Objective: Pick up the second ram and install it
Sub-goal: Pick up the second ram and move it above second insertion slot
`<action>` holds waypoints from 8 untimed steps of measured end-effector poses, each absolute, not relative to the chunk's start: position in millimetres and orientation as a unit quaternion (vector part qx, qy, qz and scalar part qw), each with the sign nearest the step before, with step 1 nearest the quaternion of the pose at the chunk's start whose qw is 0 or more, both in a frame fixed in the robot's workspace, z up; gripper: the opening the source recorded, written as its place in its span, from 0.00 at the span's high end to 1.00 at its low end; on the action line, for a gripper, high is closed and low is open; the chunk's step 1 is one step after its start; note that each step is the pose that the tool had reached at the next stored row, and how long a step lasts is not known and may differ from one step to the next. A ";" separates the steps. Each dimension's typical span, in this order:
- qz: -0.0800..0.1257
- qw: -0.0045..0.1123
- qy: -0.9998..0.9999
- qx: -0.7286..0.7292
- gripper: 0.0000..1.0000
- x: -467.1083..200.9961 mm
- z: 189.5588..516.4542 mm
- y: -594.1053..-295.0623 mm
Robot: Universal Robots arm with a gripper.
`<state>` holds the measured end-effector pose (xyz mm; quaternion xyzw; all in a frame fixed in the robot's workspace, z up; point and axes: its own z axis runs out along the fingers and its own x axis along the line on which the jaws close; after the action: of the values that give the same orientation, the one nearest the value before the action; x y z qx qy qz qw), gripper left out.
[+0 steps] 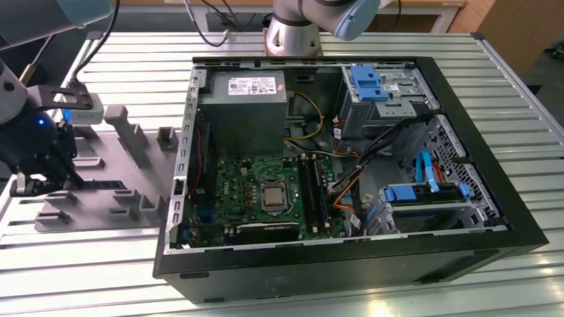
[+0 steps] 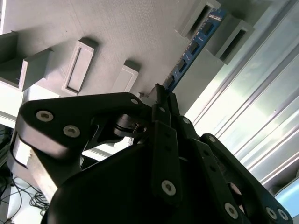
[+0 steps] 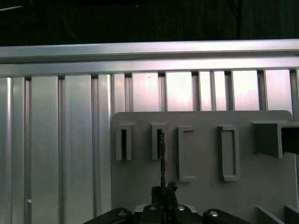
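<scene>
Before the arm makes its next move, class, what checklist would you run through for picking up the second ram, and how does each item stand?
1. Gripper at the second ram: ok, it is on the stick's near end.
2. Grip closed: ok, it looks shut on the stick.
3. Ram out of the grey fixture: ok, it is held above the raised blocks.
4. Computer case open: ok, the motherboard is exposed.
5. Free memory slots on the board: cannot tell.
</scene>
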<state>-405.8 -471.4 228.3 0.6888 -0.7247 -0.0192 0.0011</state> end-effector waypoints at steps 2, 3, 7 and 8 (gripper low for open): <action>-0.019 0.001 -0.725 0.689 0.86 -405.7 228.3 -471.4; -0.019 0.001 -0.725 0.689 0.86 -405.7 228.5 -471.4; -0.019 0.001 -0.725 0.689 0.86 -405.8 228.6 -471.4; -0.019 0.001 -0.725 0.689 0.86 -405.8 228.6 -471.4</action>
<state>-405.8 -471.4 228.6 0.6888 -0.7247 -0.0192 0.0010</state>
